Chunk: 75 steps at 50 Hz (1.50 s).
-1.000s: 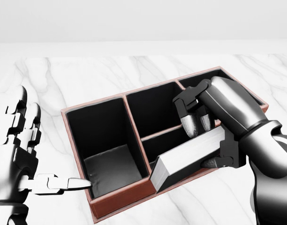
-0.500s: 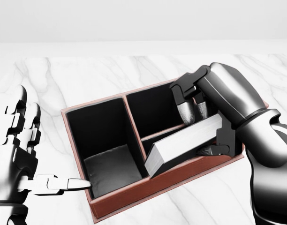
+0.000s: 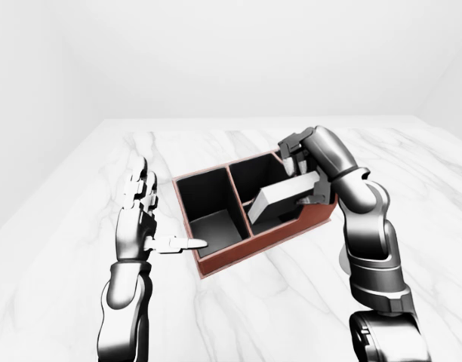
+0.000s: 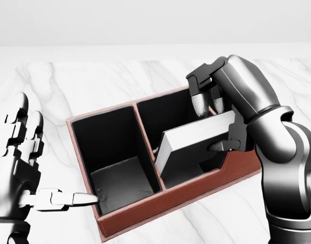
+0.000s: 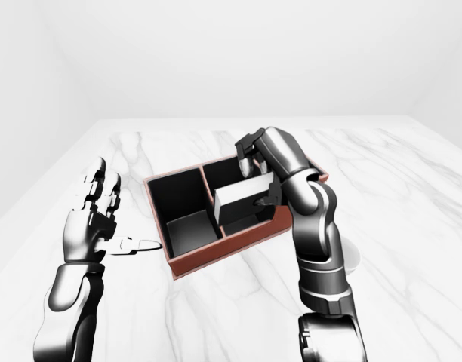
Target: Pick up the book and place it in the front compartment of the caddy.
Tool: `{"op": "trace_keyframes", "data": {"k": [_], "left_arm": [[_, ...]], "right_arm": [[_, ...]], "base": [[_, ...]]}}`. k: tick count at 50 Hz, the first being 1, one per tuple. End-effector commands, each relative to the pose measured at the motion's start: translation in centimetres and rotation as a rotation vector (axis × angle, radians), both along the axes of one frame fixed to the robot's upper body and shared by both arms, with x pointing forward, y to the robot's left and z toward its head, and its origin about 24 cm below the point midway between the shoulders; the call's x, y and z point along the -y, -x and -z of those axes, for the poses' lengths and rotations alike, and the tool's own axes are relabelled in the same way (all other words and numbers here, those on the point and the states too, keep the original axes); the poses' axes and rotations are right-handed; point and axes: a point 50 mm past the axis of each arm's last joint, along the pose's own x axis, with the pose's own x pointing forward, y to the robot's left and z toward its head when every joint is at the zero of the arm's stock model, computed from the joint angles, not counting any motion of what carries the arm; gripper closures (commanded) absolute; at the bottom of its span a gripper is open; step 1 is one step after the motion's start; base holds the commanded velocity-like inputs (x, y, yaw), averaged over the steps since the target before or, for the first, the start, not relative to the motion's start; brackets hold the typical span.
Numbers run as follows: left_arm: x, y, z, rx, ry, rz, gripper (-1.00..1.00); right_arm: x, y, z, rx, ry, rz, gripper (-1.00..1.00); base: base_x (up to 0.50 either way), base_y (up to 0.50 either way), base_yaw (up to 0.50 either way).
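My right hand (image 4: 216,127) clamps the book (image 4: 193,138), tilted over the caddy (image 4: 145,213) at frame centre; I should level it before lowering. Left hand (image 4: 23,168) spread, lower left.

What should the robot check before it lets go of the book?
1. Right hand closed round the book: ok.
2. Book above the caddy compartment nearest the bottom of the head view, right of the divider: ok.
3. Book level: not ok, its left end tips down into the compartment.
4. Book resting on the compartment floor: not ok, the right hand holds it up.
5. Left hand clear of the book: ok, open, one fingertip at the caddy's left rim.
6. Caddy flat on the marble table: ok.
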Motion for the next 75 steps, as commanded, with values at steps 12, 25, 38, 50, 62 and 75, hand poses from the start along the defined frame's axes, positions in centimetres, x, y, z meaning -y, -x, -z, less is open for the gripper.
{"op": "trace_keyframes", "data": {"k": [12, 25, 38, 50, 62, 75], "left_arm": [[0.0, 0.0, 0.0, 0.001, 0.0, 0.0, -0.99], [0.0, 0.0, 0.0, 0.001, 0.0, -0.001, -0.99], [0.0, 0.0, 0.1, -0.006, 0.0, 0.001, -0.99], [0.0, 0.0, 0.1, -0.003, 0.001, 0.0, -1.0], [0.1, 0.0, 0.0, -0.002, 0.001, 0.001, -0.99], [0.1, -0.1, 0.2, -0.008, 0.001, 0.001, -0.99]], "right_arm": [[-0.2, -1.9, -0.4, 0.054, -0.016, 0.044, 1.0], [-0.4, -2.9, -0.9, 0.066, -0.018, 0.047, 1.0], [-0.3, -3.9, -1.0, 0.07, -0.017, 0.058, 1.0], [-0.5, -4.6, -0.9, 0.07, -0.017, 0.062, 1.0], [-0.9, -5.3, -1.0, 0.071, -0.023, 0.061, 1.0], [-0.8, -6.1, -0.6, 0.067, -0.022, 0.074, 1.0]], "base": [[0.0, 0.0, 0.0], [0.0, 0.0, 0.0], [0.0, 0.0, 0.0], [0.0, 0.0, 0.0], [0.0, 0.0, 0.0], [0.0, 0.0, 0.0]]}}
